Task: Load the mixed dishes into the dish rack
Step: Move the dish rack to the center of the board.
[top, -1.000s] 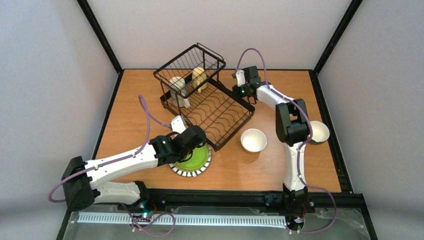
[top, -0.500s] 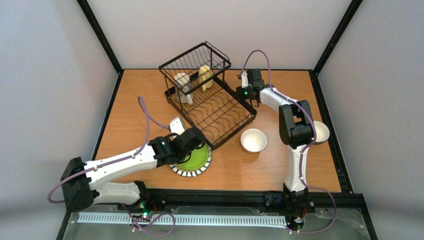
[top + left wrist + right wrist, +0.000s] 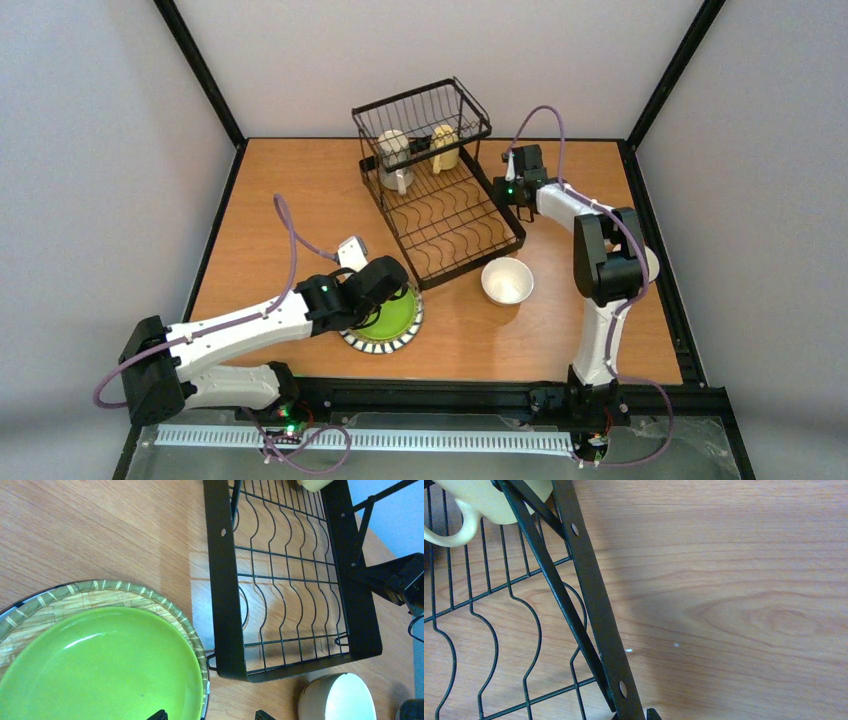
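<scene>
Jaws clamped nearly shut on the right gripper (image 3: 518,200), and what they pinch is the right side bar of the rack (image 3: 450,215). The wrist view shows that black bar running straight down into the fingertips (image 3: 651,713). The right arm climbs from its near-right base, folds at the elbow and reaches far and left to that rim.

The rack sits at the far middle of the table (image 3: 270,200), slightly angled, with its raised basket at the far end. At that end are a white mug (image 3: 393,152) on the left and a cream mug (image 3: 445,150) on the right; I cannot tell whether they sit in the basket or under it.

Just off the rack's near-right corner stands a bowl (image 3: 507,280), not touching it. A second bowl (image 3: 650,266) peeks out behind the right elbow. The plate (image 3: 385,320) lies near-left of the rack's near end.

The left arm stretches low from the near-left base, wrist over the plate. The left gripper (image 3: 210,716) is spread wide and holds nothing, with one tip over the green and the other over bare wood.
</scene>
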Controlling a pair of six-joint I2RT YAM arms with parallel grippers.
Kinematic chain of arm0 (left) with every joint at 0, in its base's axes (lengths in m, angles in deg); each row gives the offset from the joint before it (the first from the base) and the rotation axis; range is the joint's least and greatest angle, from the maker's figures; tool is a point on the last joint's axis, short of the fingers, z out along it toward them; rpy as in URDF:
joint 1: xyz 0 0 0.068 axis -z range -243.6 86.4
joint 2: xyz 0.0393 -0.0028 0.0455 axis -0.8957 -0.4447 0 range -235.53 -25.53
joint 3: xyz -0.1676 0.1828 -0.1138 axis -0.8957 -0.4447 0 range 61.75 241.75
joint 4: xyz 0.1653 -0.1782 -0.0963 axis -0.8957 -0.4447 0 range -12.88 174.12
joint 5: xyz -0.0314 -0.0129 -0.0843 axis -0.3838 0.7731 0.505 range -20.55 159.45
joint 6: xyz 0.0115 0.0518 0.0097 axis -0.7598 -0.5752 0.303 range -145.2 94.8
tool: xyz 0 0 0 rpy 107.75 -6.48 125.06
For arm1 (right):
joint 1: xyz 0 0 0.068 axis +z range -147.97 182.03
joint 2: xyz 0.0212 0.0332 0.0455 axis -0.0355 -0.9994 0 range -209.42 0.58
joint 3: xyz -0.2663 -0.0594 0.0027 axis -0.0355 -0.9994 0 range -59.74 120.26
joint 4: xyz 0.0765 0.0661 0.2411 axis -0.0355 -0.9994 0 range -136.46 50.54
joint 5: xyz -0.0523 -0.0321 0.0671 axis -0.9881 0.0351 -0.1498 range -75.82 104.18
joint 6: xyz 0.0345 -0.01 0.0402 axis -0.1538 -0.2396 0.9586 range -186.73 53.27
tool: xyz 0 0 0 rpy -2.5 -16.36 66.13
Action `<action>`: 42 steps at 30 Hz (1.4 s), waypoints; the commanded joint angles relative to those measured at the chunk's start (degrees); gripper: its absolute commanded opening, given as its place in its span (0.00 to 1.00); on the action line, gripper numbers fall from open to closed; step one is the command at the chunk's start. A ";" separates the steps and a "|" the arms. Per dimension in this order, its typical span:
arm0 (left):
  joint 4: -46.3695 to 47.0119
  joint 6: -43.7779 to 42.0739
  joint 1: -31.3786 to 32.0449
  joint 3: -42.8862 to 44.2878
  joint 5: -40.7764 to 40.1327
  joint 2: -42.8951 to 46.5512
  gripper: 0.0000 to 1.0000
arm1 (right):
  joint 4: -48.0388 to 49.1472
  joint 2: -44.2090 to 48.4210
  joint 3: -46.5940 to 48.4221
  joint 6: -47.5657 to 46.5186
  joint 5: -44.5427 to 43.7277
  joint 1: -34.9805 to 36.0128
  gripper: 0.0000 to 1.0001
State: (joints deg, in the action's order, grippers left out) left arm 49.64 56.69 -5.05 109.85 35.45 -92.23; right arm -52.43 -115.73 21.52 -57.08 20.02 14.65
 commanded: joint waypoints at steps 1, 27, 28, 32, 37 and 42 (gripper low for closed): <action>-1.03 0.39 -0.27 -0.17 -0.20 0.79 1.00 | -4.98 0.21 -4.34 9.10 -16.02 -5.79 0.02; 0.10 -0.50 -0.28 -1.26 1.85 0.60 1.00 | -3.27 11.38 -18.74 13.05 -20.43 -8.66 0.02; 0.25 -0.64 -0.27 -1.33 1.90 0.49 1.00 | -3.24 11.73 -19.24 13.28 -20.48 -8.72 0.02; 1.01 -1.55 -0.32 -1.12 2.20 0.14 1.00 | -3.16 13.41 -20.94 13.62 -20.79 -9.00 0.02; 1.78 -3.51 -0.28 -0.11 2.77 -1.43 1.00 | -3.44 14.91 -21.74 13.91 -20.87 -9.44 0.02; 2.46 -6.86 -0.27 1.23 3.31 -3.50 1.00 | -3.49 15.20 -21.93 14.20 -21.12 -9.66 0.02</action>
State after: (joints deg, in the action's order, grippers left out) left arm 50.77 53.58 -5.05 108.80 38.27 -94.18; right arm -49.35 -100.69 1.69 -47.11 8.02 8.38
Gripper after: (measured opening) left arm 0.996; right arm 0.134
